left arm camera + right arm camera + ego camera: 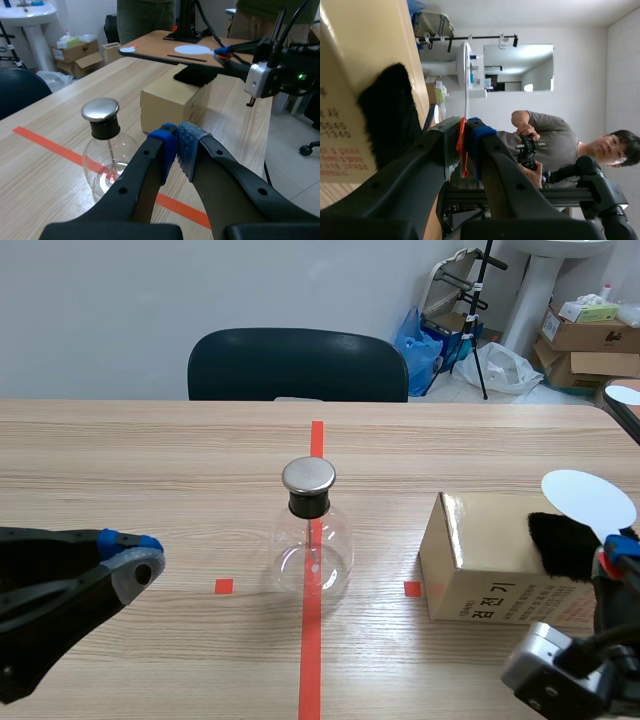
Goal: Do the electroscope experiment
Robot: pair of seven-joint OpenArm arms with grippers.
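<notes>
Scene view, starting closest to the robot: the left gripper [135,558] is held well above the light wooden table [150,460], its fingers closed together on nothing (in the left wrist view the pads [189,147] are touching). Over on the other side, the right gripper [612,555] is clamped on a flat white round disc on an orange-red handle [588,498]. The right wrist view has the handle pinched between the fingers and the disc edge-on above them. Ahead of the left gripper, and well apart from it, a clear glass flask with a black stopper and a round metal cap [310,530] stands upright in the middle of the table, right on the orange-red tape line. Near it, toward the right arm, is a tan cardboard box with printed text [480,560], and a black furry patch [562,540] lies on top of the box, just beside the right gripper. Past the far edge of the table there's a dark rounded chair back [297,365], then some cardboard boxes and blue bags by the wall.
</notes>
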